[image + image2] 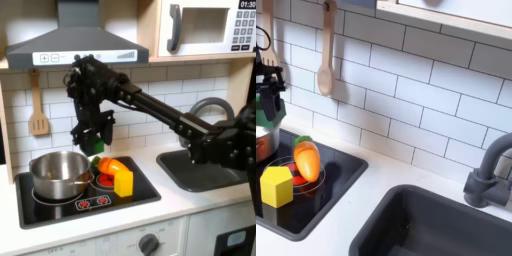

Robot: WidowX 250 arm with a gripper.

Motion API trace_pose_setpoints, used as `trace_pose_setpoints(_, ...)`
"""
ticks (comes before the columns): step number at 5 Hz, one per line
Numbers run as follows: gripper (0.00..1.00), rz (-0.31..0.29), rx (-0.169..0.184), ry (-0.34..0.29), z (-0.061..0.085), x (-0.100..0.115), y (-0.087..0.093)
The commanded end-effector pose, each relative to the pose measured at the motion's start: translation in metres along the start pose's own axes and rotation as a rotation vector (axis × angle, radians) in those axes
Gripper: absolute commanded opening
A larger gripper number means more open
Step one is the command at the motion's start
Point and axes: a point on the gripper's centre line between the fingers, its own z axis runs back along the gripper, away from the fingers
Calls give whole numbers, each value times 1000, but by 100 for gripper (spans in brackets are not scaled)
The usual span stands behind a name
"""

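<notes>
We see the carrot (pixel 108 165), smooth orange plastic with a green top, lying on the stove (pixel 140 190) between the steel pot (pixel 60 172) and the yellow block (pixel 123 182). Above it our arm reaches down from the first exterior view's right, gripper (pixel 90 140) vertical. Its jaws stand partly open.

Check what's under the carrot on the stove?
The carrot lies on a red burner of the black stovetop, beside the yellow block. The burner's centre is partly covered.
</notes>
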Motion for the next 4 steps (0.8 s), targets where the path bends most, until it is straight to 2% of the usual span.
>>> trace_pose_setpoints(1, 0, 26, 18, -13, -3, 12, 12)
trace_pose_setpoints(4, 0, 69, 76, -10, -11, 19, 36)
